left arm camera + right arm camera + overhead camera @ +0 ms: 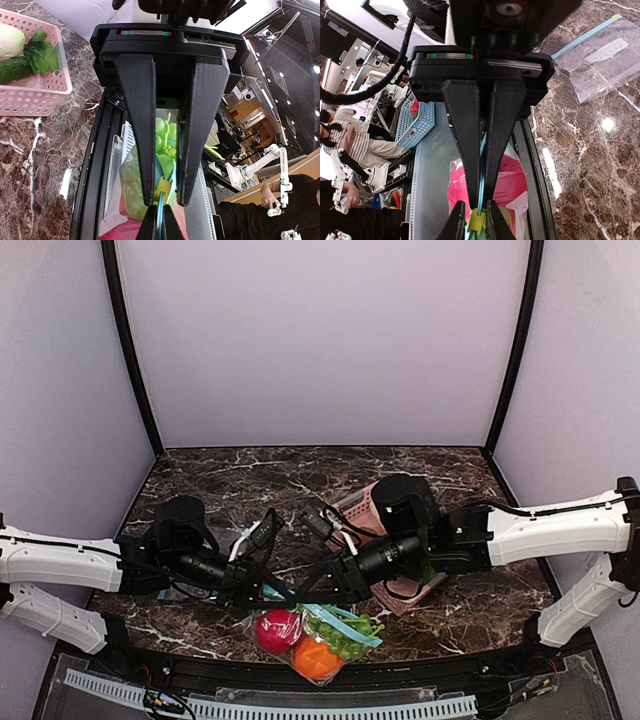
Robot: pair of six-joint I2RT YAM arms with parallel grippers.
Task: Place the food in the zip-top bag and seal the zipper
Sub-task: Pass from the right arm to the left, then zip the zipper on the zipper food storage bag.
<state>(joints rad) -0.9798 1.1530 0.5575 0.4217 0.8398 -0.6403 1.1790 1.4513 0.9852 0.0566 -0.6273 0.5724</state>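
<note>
1. Sealing is in hand: the zip-top bag [322, 642] hangs above the near edge of the table [220, 480], holding red fruit [278, 630], orange fruit [318, 658] and grape bunch [348, 635].
2. The left gripper [162, 197] is pressed together on the zipper [161, 220]; a pink basket [30, 87] holds greens [41, 55].
3. The right gripper [479, 200] pinches the same strip; next, it likely slides along it under pressure. A second bag [602, 55] lies empty.

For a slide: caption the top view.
Left gripper and right gripper pinch the light blue zipper of a clear food-filled plastic bag.
</note>
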